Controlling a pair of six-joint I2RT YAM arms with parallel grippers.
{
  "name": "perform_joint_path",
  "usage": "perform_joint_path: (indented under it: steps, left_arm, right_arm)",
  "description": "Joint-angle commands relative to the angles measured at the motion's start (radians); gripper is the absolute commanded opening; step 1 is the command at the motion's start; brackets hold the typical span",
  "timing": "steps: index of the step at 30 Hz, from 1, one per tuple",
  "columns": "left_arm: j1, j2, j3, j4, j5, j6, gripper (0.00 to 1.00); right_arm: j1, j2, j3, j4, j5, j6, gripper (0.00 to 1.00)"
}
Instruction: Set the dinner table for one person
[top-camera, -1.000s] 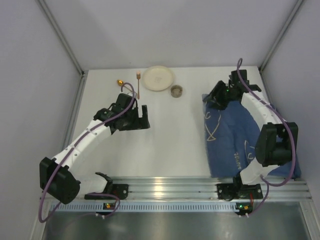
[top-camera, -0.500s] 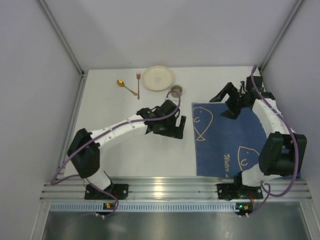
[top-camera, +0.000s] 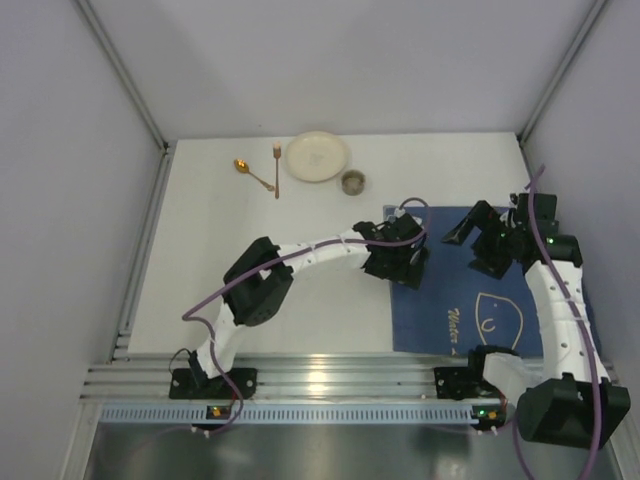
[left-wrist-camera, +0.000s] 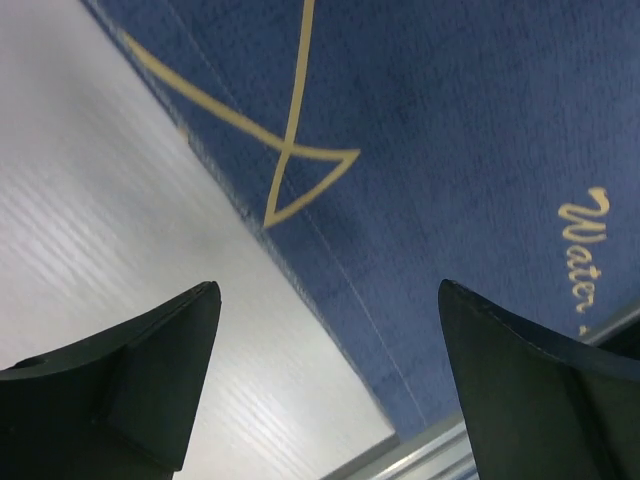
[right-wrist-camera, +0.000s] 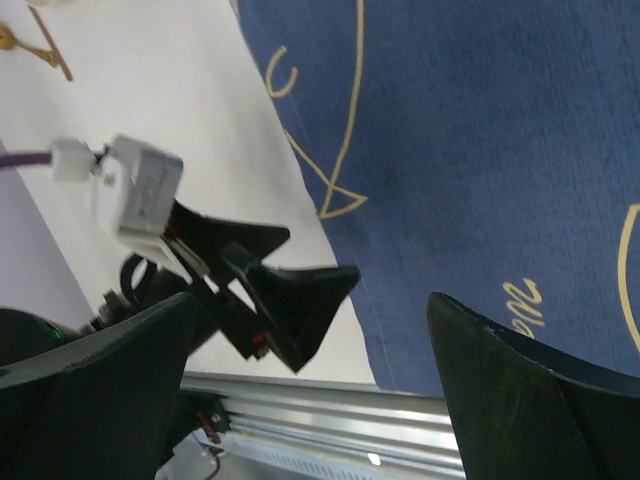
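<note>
White matte dinner table (top-camera: 250, 250) directly below left gripper (left-wrist-camera: 328, 290), jaws wide, at left edge of blue placemat (top-camera: 470, 290); right gripper (right-wrist-camera: 312, 300) wide too, over it; plate (top-camera: 317, 156) at far side, grey walls (top-camera: 70, 200) around

Over at the far side a gold spoon (top-camera: 243, 167), a thin brown utensil (top-camera: 277, 172), a cream plate (top-camera: 317, 156) and a small cup (top-camera: 353, 182) sit left to right, with a blue placemat (top-camera: 450, 298) lying near right.

Wide-spread right gripper (right-wrist-camera: 311, 300) hovered above blue placemat (right-wrist-camera: 480, 130); left gripper (right-wrist-camera: 320, 252), jaws apart, hung at mat's edge over white dinner table (right-wrist-camera: 170, 90)
</note>
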Motion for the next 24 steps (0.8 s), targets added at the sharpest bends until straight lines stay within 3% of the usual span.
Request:
perform_joint_path:
  steps: [1, 4, 7, 12, 19, 21, 22, 24]
  left_arm:
    - [-0.019, 0.097, 0.141, -0.038, -0.058, 0.028, 0.95]
    - [-0.037, 0.209, 0.315, -0.164, -0.150, 0.017, 0.92]
    - [-0.039, 0.282, 0.379, -0.248, -0.224, -0.018, 0.90]
    - [-0.039, 0.306, 0.388, -0.339, -0.337, -0.075, 0.89]
    - [-0.039, 0.279, 0.354, -0.311, -0.384, -0.061, 0.87]
    - [-0.037, 0.297, 0.353, -0.304, -0.349, -0.053, 0.77]
    - [-0.039, 0.305, 0.356, -0.296, -0.333, -0.053, 0.62]
    - [-0.039, 0.331, 0.357, -0.287, -0.289, -0.049, 0.48]
  right_arm:
    - [-0.004, -0.040, -0.037, -0.086, 0.041, -0.004, 0.99]
    - [-0.004, -0.079, -0.051, -0.112, 0.058, -0.011, 0.98]
    - [-0.004, -0.116, -0.062, -0.132, 0.064, -0.001, 0.98]
    - [-0.006, -0.156, -0.068, -0.164, 0.070, -0.001, 0.98]
    - [-0.004, -0.175, -0.067, -0.178, 0.076, -0.006, 0.99]
    - [-0.006, -0.173, -0.070, -0.178, 0.076, -0.006, 0.99]
    - [-0.006, -0.173, -0.073, -0.178, 0.078, -0.007, 0.99]
    - [-0.004, -0.172, -0.071, -0.177, 0.076, -0.011, 0.99]
